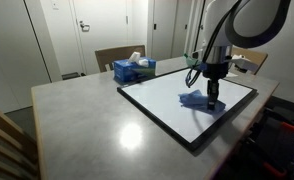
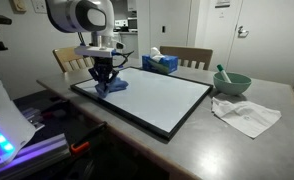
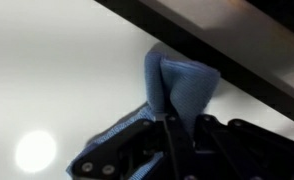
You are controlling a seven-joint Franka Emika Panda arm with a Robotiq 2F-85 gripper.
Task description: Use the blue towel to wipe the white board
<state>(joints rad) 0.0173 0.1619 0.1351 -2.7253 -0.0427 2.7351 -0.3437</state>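
Observation:
A blue towel (image 1: 197,99) lies on the white board (image 1: 167,95), which has a black frame. In both exterior views my gripper (image 1: 213,99) points straight down and presses into the towel (image 2: 111,86) near one edge of the board (image 2: 157,95). In the wrist view the towel (image 3: 179,85) bunches up between the black fingers of the gripper (image 3: 170,122), which are shut on it, close to the board's dark frame (image 3: 227,50).
A blue tissue box (image 1: 134,68) stands beside the board, also seen in an exterior view (image 2: 160,63). A green bowl (image 2: 230,82) and a crumpled white cloth (image 2: 245,115) lie on the grey table (image 1: 77,120). Chairs stand behind it.

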